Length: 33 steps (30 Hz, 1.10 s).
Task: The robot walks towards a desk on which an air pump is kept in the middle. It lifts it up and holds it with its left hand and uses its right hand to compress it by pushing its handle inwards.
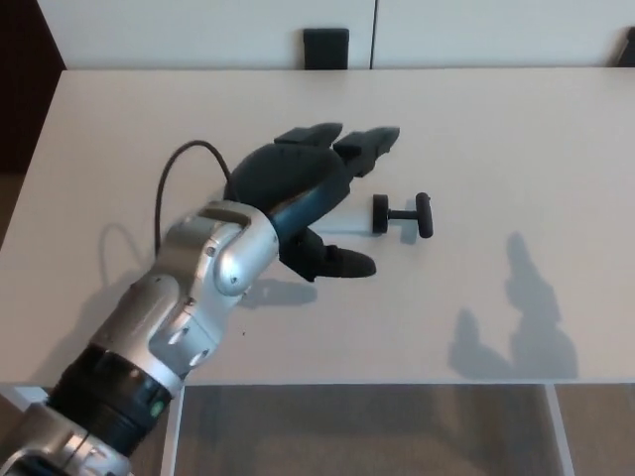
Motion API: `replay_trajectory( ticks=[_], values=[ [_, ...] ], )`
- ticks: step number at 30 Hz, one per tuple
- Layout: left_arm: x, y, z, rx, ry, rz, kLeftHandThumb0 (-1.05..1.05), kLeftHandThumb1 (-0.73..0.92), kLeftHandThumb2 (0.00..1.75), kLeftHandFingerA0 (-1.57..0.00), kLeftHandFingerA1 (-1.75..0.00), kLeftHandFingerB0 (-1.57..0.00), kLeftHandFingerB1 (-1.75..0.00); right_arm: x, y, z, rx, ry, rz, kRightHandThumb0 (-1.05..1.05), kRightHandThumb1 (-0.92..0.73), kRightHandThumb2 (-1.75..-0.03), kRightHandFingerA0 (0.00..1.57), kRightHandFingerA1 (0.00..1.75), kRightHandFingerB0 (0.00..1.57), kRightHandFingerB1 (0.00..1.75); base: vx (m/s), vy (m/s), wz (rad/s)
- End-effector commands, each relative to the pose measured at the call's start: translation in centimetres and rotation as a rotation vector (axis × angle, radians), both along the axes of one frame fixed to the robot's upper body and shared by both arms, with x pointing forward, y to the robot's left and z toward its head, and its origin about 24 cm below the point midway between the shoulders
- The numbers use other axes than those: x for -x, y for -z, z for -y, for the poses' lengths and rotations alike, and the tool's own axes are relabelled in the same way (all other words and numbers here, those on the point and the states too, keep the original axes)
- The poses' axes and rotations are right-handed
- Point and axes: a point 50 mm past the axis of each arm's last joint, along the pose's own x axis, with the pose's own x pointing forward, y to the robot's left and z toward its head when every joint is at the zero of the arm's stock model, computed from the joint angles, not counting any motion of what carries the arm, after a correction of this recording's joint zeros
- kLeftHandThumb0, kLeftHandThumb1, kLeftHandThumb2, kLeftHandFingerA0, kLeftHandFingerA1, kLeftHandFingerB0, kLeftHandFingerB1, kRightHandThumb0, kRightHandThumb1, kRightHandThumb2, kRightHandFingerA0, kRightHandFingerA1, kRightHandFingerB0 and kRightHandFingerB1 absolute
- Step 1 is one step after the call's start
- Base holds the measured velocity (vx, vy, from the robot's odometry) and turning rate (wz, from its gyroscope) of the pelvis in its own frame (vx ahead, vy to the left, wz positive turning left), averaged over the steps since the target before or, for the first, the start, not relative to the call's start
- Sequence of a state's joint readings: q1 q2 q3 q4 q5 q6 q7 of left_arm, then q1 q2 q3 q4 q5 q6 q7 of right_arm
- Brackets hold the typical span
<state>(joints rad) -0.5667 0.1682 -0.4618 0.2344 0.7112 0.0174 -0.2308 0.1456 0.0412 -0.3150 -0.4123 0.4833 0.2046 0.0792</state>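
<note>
Air pump (402,215): one, on desk (516,129); one robot hand (317,193), fingers spread.

bench (516,129): plain off-white, no pattern, crossed by soft grey shadows
left hand (308,193): matt black on the palm and fingers, with a dark blue strip along the edge near the wrist
forearm (198,288): glossy silver-grey shell, then a black ribbed cuff bearing a small green dot
cable (164,193): black, looping over the pale top
air pump (402,215): black T-handle, rod and end cap; the body beside the hand looks white
wall (198,25): white panels with a thin dark seam
dark object on the wall (326,48): black square
floor (357,431): dull grey-brown
</note>
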Motion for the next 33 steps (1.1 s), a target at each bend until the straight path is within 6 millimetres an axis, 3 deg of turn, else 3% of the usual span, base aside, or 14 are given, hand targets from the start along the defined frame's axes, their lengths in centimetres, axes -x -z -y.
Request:
replay_trajectory(
  ticks=[1, 5, 6, 10, 11, 13, 14, 18, 19, 28, 30, 31, 32, 33],
  values=[
    [10.8, -12.8, -9.4, 0.294, 0.212, 0.263, -0.89, 0.47, 0.86, 0.0, 0.0, 0.0, -0.02, 5.0, -4.1, 3.2, 0.217, 0.019, 0.16, -1.05, -0.72, -1.35, 0.0, 0.38, 0.0, 0.25, 0.0, 0.0, 0.0],
    [16.0, -14.9, -14.2, 0.401, 0.193, 0.358, -0.75, 0.46, 0.8, 0.0, 0.0, 0.0, 0.0, 7.2, -5.1, 4.0, 0.273, 0.038, 0.211, -1.05, -0.69, -1.29, 0.0, 0.43, 0.0, 0.26, 0.0, 0.0, 0.0],
    [17.4, -14.8, -16.6, 0.407, 0.152, 0.358, -0.8, 0.45, 0.8, 0.0, 0.0, 0.0, -0.02, 8.1, -5.3, 4.2, 0.28, 0.047, 0.212, -1.05, -0.92, -0.76, 0.01, 0.46, 0.0, 0.05, 0.0, 0.0, 0.0],
    [22.3, -13.6, -23.4, 0.495, -0.045, 0.229, -0.71, 0.39, 0.72, 0.0, -0.03, 0.0, -0.09, 10.6, -5.7, 5.1, 0.324, 0.056, 0.202, -1.05, -0.91, -0.85, 0.0, 0.46, 0.0, 0.15, 0.0, 0.0, 0.0],
    [24.8, -13.1, -25.5, 0.538, -0.112, 0.132, -0.69, 0.42, 0.81, 0.0, -0.1, 0.0, -0.21, 11.2, -5.8, 5.5, 0.332, 0.054, 0.199, -1.05, -0.78, -1.32, 0.0, 0.42, 0.0, 0.27, 0.0, 0.0, 0.0],
    [27.4, -13.0, -27.0, 0.571, -0.155, 0.049, -0.69, 0.42, 0.81, 0.0, -0.1, 0.0, -0.21, 11.6, -5.9, 5.8, 0.335, 0.052, 0.196, -1.05, -0.78, -1.32, 0.0, 0.42, 0.0, 0.27, 0.0, 0.0, 0.0],
    [28.5, -12.9, -27.6, 0.584, -0.153, 0.002, -0.69, 0.42, 0.75, 0.0, 0.0, -0.09, -0.28, 11.6, -5.8, 6.0, 0.327, 0.052, 0.197, -1.03, -0.92, -0.83, 0.0, 0.47, 0.0, 0.15, 0.0, 0.0, 0.0],
    [31.0, -13.5, -27.2, 0.46, -0.137, -0.094, -0.91, 0.52, 0.8, -0.09, -0.29, -0.08, -0.34, 11.6, -5.4, 6.4, 0.283, 0.052, 0.173, -1.03, -0.92, -0.84, 0.01, 0.49, 0.0, 0.21, 0.0, 0.0, 0.0],
    [31.6, -13.7, -27.1, 0.45, -0.083, -0.154, -0.88, 0.77, 0.64, -0.17, -0.29, -0.21, -0.3, 11.5, -5.4, 6.4, 0.264, 0.048, 0.166, -1.02, -0.92, -0.89, 0.09, 0.57, 0.0, 0.33, 0.0, 0.0, 0.0],
    [32.2, -13.7, -27.6, 0.455, -0.004, -0.495, -0.97, 0.75, 0.64, -0.19, -0.31, -0.32, -0.34, 12.3, -5.3, 6.6, 0.312, 0.092, 0.161, -0.99, -0.92, -0.71, 0.2, 0.69, 0.08, 0.56, 0.0, 0.0, 0.0],
    [31.7, -12.8, -29.5, 0.525, -0.059, -0.553, -0.78, 0.51, 0.88, -0.19, -0.42, -0.29, -0.45, 13.0, -5.1, 7.0, 0.321, 0.127, 0.141, -0.98, -0.89, -0.79, 0.25, 0.74, 0.08, 0.59, 0.0, 0.0, 0.0],
    [31.5, -12.2, -30.7, 0.592, -0.085, -0.589, -0.69, 0.47, 0.9, -0.2, -0.43, -0.39, -0.51, 13.4, -4.9, 7.3, 0.318, 0.144, 0.127, -0.52, -0.54, -1.21, 0.09, 0.59, 0.0, 0.55, 0.0, 0.0, 0.0],
    [31.3, -11.7, -31.4, 0.637, -0.103, -0.614, -0.69, 0.47, 0.9, -0.2, -0.43, -0.39, -0.51, 13.6, -4.7, 7.5, 0.316, 0.155, 0.118, -0.52, -0.54, -1.21, 0.09, 0.59, 0.0, 0.55, 0.0, 0.0, 0.0],
    [31.4, -10.4, -32.4, 0.838, -0.108, -0.666, -0.66, 0.54, 0.58, -0.55, -0.38, -0.57, -0.38, 13.9, -4.3, 7.9, 0.305, 0.159, 0.103, -0.89, -0.83, -0.82, 0.31, 0.76, 0.22, 0.65, 0.0, 0.0, 0.0]
  ],
)
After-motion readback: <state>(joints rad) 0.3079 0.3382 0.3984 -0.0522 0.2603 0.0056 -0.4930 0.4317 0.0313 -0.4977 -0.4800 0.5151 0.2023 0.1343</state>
